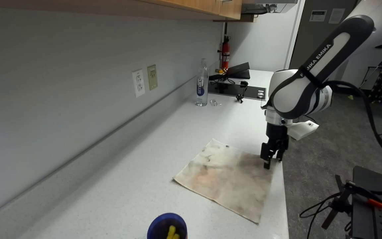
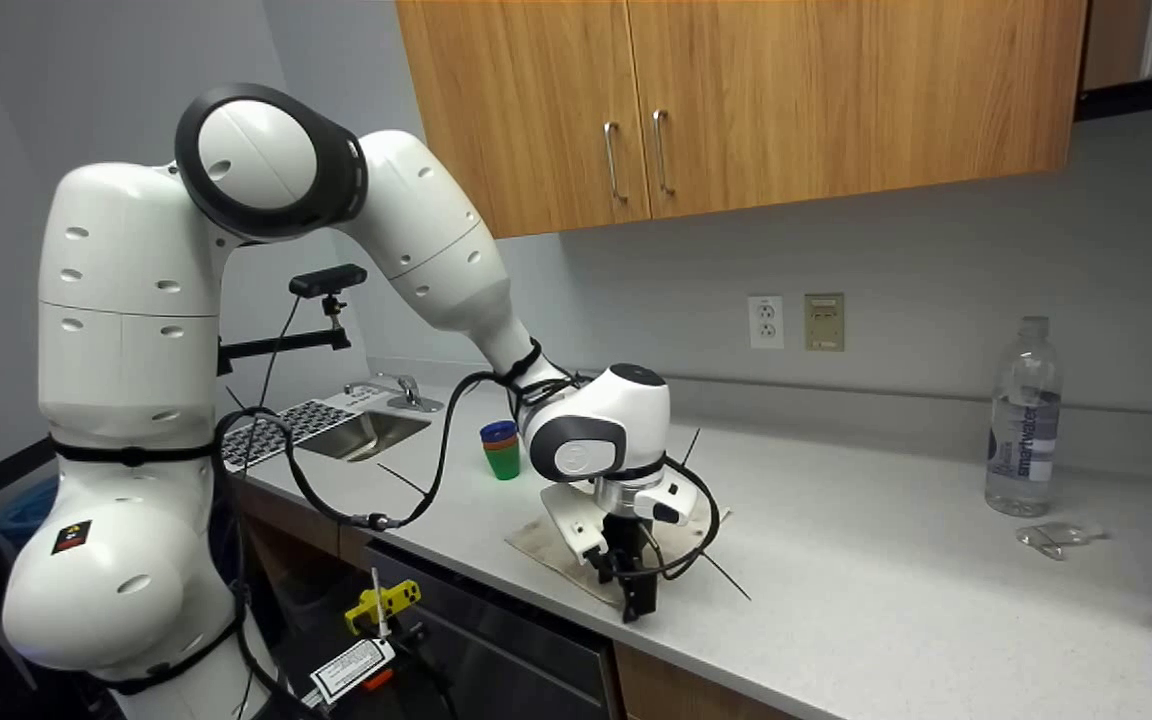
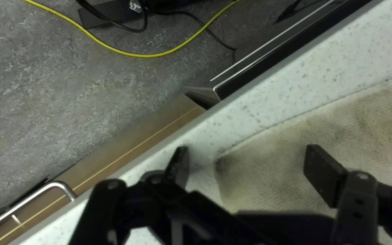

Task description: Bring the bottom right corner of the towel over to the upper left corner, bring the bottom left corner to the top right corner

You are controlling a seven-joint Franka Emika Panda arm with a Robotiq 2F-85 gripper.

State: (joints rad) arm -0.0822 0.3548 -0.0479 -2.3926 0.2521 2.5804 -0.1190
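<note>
The beige, stained towel [image 1: 224, 181] lies flat on the white counter near its front edge. It [image 2: 551, 550] also shows in an exterior view, partly hidden behind the arm, and in the wrist view [image 3: 271, 180]. My gripper [image 1: 273, 163] points down at the towel corner nearest the counter's front edge and the cooktop. In the wrist view my gripper [image 3: 247, 160] is wide open and empty. That towel corner [image 3: 223, 165] lies between the fingers, with one finger over bare counter and one over the cloth. Whether the fingertips touch the surface, I cannot tell.
A blue-rimmed cup [image 1: 159, 222] tops a stack of coloured cups [image 2: 503, 460] beyond the towel. A water bottle [image 1: 202, 83] stands by the wall near a clear plastic piece [image 2: 1046, 538]. A black cooktop [image 1: 224, 89] lies farther along. The counter's front edge [image 3: 168, 139] drops to the floor.
</note>
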